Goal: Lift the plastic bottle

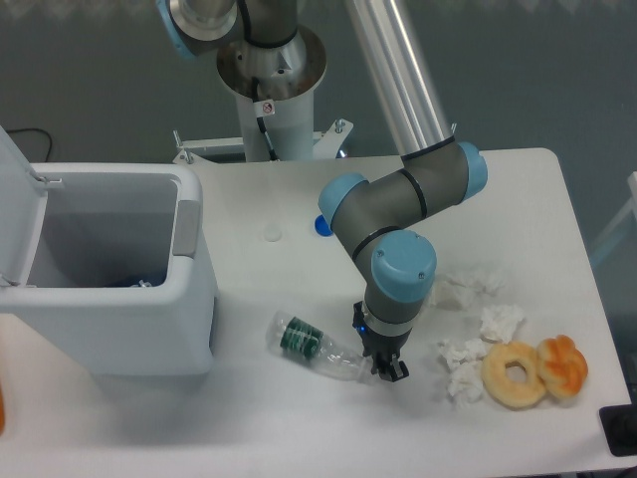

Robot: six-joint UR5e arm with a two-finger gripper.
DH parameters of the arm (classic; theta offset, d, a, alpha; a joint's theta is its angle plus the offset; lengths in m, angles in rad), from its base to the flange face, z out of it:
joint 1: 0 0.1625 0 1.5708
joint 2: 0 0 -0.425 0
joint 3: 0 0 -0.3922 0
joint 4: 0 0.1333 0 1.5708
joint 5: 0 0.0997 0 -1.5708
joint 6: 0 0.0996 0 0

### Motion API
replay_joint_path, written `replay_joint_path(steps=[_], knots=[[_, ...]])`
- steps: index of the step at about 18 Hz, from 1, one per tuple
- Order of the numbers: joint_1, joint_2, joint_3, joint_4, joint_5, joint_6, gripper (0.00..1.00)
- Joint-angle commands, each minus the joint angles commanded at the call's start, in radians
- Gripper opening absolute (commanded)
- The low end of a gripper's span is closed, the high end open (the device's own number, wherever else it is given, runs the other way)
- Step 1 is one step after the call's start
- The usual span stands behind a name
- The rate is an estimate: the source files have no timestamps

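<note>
**Hand at the bottle's end, lift not yet made**

My hand point(387, 369) is low over the bench point(299, 428), right at the near-right end of the plastic bottle point(315, 347). The bottle lies on its side to the right of the white bin point(129, 299), its dark green label band toward the bin and its clear, crinkled body running toward my fingers. It sits at a slant, and the end by my hand looks a touch raised, though I cannot be sure it has left the bench.

My fingers appear drawn together on the tip of the bottle, but from this angle my wrist hides the contact, so I cannot tell whether I am truly clamped on it.

As I judge it, the approach is done and the grasp is at best just begun. Left to do: confirm the hold and carry the bottle clear of the bench.
</note>
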Motion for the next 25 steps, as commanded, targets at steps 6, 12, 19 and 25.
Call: replay_joint_path(steps=[6, 12, 19, 25], knots=[[0.005, 0.032, 0.011, -0.003, -0.002, -0.041, 0.03], [0.014, -0.004, 0.055, 0.002, -0.011, 0.078, 0.64], [0.002, -0.006, 0.052, 0.002, -0.011, 0.198, 0.78], [-0.012, -0.012, 0.051, 0.003, -0.012, 0.256, 0.81]])
